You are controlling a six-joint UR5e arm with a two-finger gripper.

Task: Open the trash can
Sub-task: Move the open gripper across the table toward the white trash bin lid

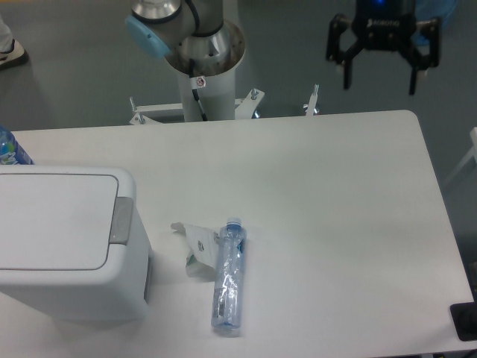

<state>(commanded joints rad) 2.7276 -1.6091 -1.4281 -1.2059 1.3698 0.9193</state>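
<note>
Up at the far right, the hand (379, 78) hangs beyond the back edge of the counter (328, 194), its two black fingers (346, 74) spread wide apart with nothing between them. It is well apart from everything on the counter.

From this one fixed view, the trash can (71, 246) sits at the near left corner of the counter, a big boxy white bin with its flat lid (52, 220) down. The grey push tab (121, 221) is on the lid's right edge, facing the middle of the counter.

Just to the right of the bin lies a crumpled bit of paper (197, 250), and touching that, a clear plastic bottle (229, 277) on its side, cap pointing away from me. Neither one covers the tab. A second bottle (10, 148), blue-labelled, peeks in at the left edge behind the bin.

Behind the counter stands the arm's white base column (203, 63).
</note>
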